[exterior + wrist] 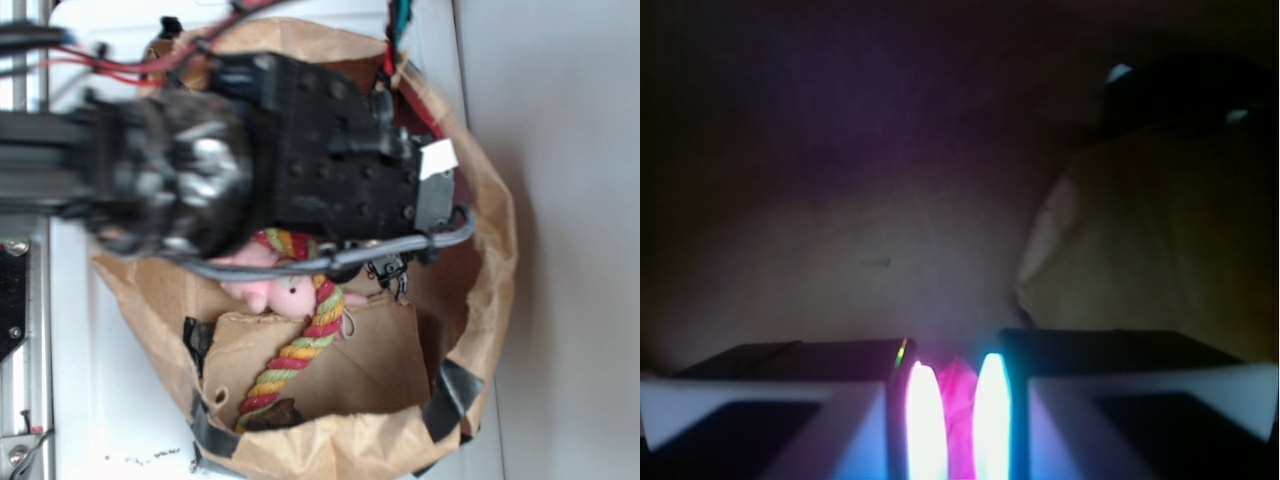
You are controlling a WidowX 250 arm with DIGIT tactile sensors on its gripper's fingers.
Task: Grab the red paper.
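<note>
In the wrist view my gripper [958, 388] has its two glowing pads [924, 420] almost together. A thin crumpled strip that looks magenta in this light, the red paper [959, 425], is pinched between them. In the exterior view the black arm and gripper [432, 195] reach down into a brown paper bag [490, 250] and hide the fingertips. A dark red patch [416, 112] shows past the gripper by the bag's far wall; I cannot tell whether it belongs to the paper.
Inside the bag lie a pink plush bunny [275, 292] and a red-yellow-green twisted rope [300, 350] on a cardboard flap [375, 360]. Black tape [452, 392] patches the bag's rim. The bag wall stands close around the gripper. A pale crumpled fold [1140, 250] fills the wrist view's right.
</note>
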